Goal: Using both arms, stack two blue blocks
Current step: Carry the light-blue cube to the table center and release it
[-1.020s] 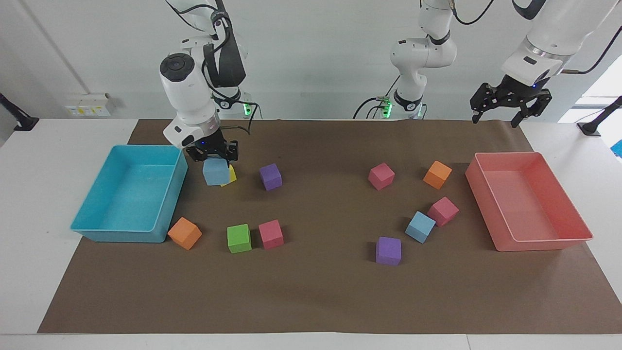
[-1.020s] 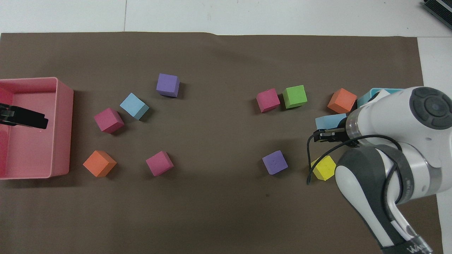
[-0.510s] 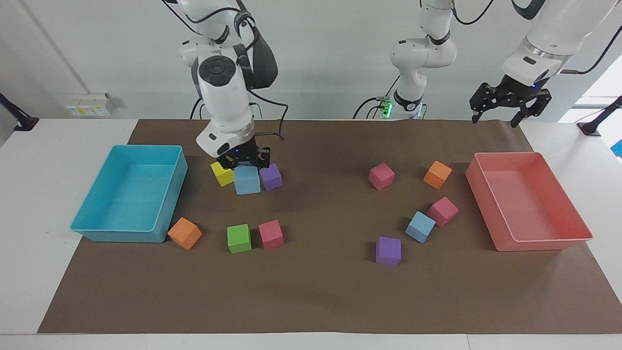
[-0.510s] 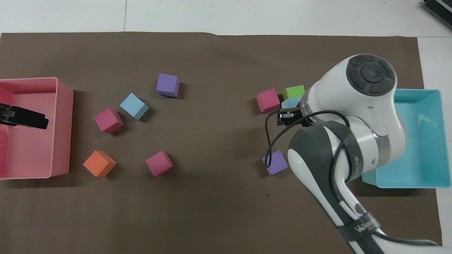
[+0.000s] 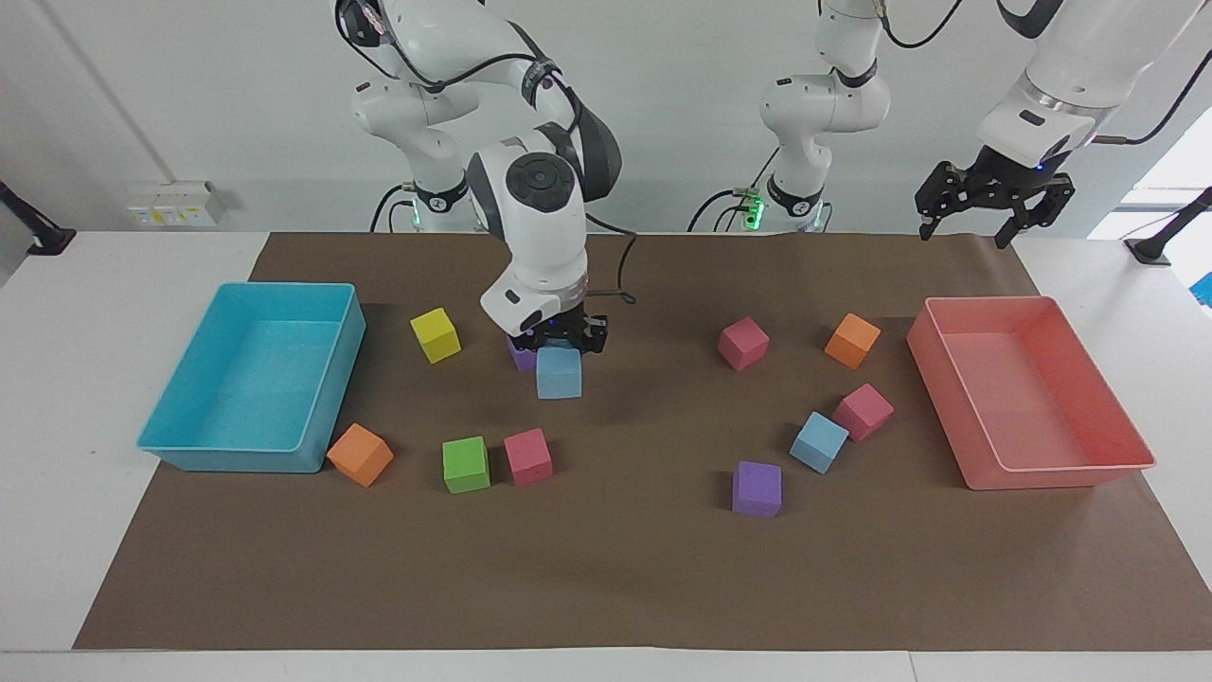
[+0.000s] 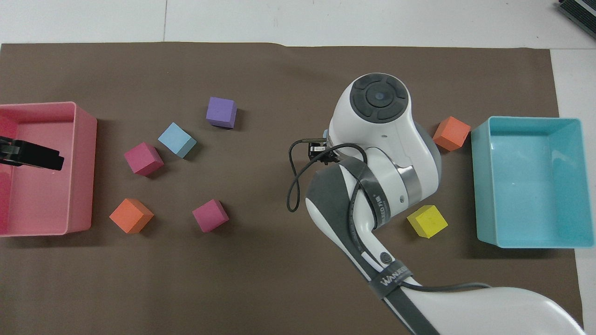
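We see the right claw (image 5: 559, 343), mid-frame in the facing view, grasping one blue block (image 5: 558, 372); the other blue block (image 5: 819, 441) lies lower right on the bench, near the released left claw (image 5: 992, 201) waiting upper right.

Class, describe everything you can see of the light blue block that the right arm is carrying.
The carried blue block is a small, matte, sky-blue cube that looks like foam. It hangs roughly upright from the right gripper, whose jaws clamp its upper part from above. It is raised over the brown mat, partly hiding a purple cube. In the overhead view the arm covers nearly all of it.
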Motion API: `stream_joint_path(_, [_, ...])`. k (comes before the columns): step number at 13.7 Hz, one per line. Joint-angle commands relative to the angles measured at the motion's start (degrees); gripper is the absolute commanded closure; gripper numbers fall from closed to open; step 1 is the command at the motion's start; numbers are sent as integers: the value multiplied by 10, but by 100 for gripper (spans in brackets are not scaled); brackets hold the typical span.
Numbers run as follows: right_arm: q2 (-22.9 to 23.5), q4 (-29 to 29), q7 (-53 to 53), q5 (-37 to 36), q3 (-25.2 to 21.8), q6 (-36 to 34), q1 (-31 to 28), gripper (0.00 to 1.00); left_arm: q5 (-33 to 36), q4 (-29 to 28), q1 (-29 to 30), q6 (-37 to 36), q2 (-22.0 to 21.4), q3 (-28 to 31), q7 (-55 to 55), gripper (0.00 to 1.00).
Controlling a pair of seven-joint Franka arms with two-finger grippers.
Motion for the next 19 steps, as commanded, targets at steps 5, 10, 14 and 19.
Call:
stream_joint_path(5, [110, 73, 46, 4, -1, 47, 59, 100, 2, -3, 1, -6, -8, 2, 1, 0])
stream_joint_path(10, [122, 39, -3, 9, 15, 98, 60, 100, 2, -4, -4, -7, -8, 1, 0, 0])
stream_joint_path(14, [124, 15, -1, 27, 30, 99, 61, 100, 2, -4, -3, -10, -8, 1, 1, 0])
stream_joint_path(19, [115, -17, 8, 44, 30, 118, 61, 100, 2, -1, 3, -7, -7, 3, 2, 0])
